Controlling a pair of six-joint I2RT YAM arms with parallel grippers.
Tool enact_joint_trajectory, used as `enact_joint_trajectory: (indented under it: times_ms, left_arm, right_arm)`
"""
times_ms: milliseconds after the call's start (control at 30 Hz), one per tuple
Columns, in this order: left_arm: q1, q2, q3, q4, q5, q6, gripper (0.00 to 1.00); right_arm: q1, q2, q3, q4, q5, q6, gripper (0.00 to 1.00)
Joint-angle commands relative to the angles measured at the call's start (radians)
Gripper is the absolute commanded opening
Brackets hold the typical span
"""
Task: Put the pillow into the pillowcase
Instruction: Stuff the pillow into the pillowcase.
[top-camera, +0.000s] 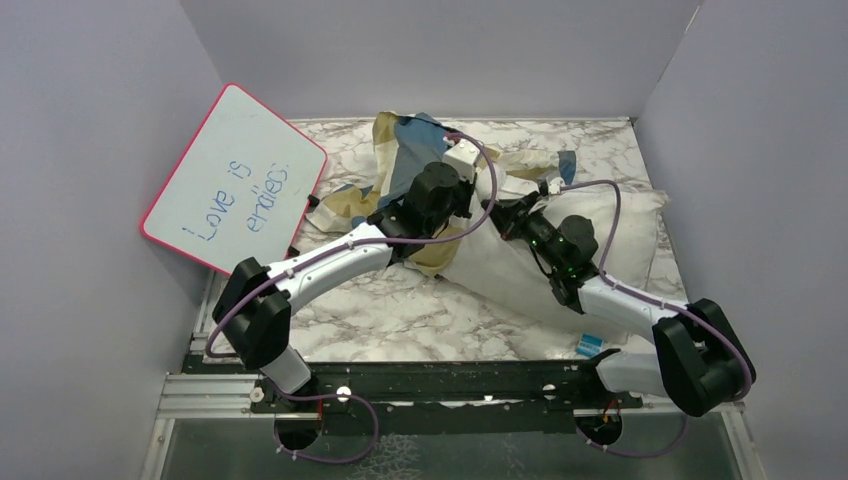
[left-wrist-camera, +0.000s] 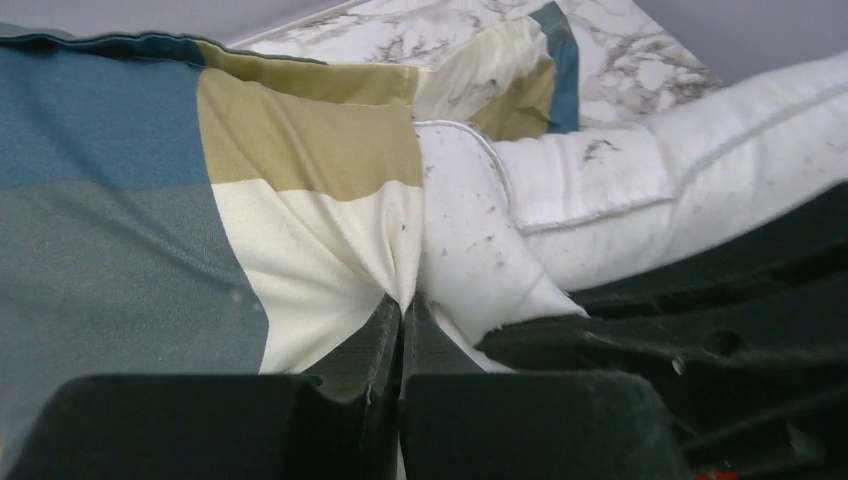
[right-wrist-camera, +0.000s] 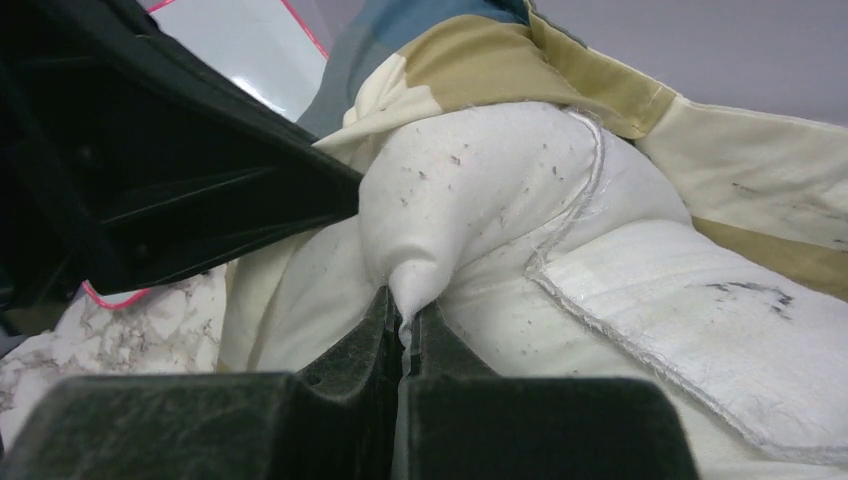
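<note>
The top view looks down from above and behind the arm bases and takes in the whole worktop (top-camera: 400, 320). Each wrist view looks forward along its own claw, the left claw (left-wrist-camera: 402, 320) and the right claw (right-wrist-camera: 405, 315), very near the cloth. Both wrist views show the same pillow (left-wrist-camera: 470, 250) corner against the pillowcase (left-wrist-camera: 300, 150).

Top view: left arm (top-camera: 330, 262) covers middle of pillowcase (top-camera: 400, 135), right arm (top-camera: 620, 300) covers part of pillow (top-camera: 640, 215). Tips of left gripper (left-wrist-camera: 402, 318) and right gripper (right-wrist-camera: 402, 325) hidden under wrists there. Last word on whiteboard (top-camera: 235, 180) looks like "endless".
Left wrist view: pillowcase cut off at left edge, pillow at right edge.
Right wrist view: whiteboard mostly behind left gripper. Pillow corner vanishes between closed jaws.
</note>
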Motion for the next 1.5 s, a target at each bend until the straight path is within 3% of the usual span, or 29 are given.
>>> enact_joint_trajectory:
  times_ms: [0, 267, 600, 667, 767, 800, 867, 933, 1267, 1400, 1467]
  left_arm:
    - [-0.039, -0.098, -0.107, 0.201, 0.262, -0.063, 0.0]
    - [-0.049, -0.09, -0.109, 0.251, 0.392, -0.099, 0.0]
    - [-0.048, -0.055, -0.063, 0.246, 0.287, -0.074, 0.04]
    - [-0.048, -0.041, -0.039, 0.24, 0.197, -0.082, 0.04]
    - [-0.048, -0.025, 0.0, 0.288, 0.063, -0.07, 0.17]
    - [-0.048, -0.013, 0.028, 0.289, 0.055, -0.059, 0.16]
    - [-0.047, 0.021, 0.086, 0.256, 0.097, -0.053, 0.0]
    - [-0.05, 0.045, 0.108, 0.226, 0.156, -0.069, 0.0]
    - [-0.124, -0.001, -0.092, 0.308, 0.322, -0.173, 0.0]
    - [-0.118, -0.065, -0.157, 0.269, 0.203, -0.209, 0.0]
    - [-0.112, -0.111, -0.174, 0.228, 0.132, -0.195, 0.12]
  right_arm:
    - [0.044, 0.068, -0.03, -0.107, -0.059, 0.068, 0.0]
    - [0.058, 0.096, -0.026, -0.091, -0.049, 0.082, 0.0]
    - [0.074, 0.106, -0.02, -0.088, -0.046, 0.088, 0.0]
    - [0.081, 0.113, -0.018, -0.09, -0.051, 0.087, 0.0]
    - [0.087, 0.11, -0.012, -0.108, -0.058, 0.082, 0.0]
    - [0.09, 0.103, -0.014, -0.111, -0.056, 0.083, 0.0]
    - [0.089, 0.086, -0.025, -0.11, -0.048, 0.09, 0.0]
    - [0.089, 0.073, -0.028, -0.11, -0.046, 0.096, 0.0]
    - [0.09, 0.133, -0.015, -0.023, -0.01, 0.174, 0.0]
    - [0.089, 0.153, 0.005, -0.006, -0.01, 0.19, 0.0]
    - [0.089, 0.152, 0.009, -0.009, -0.005, 0.192, 0.0]
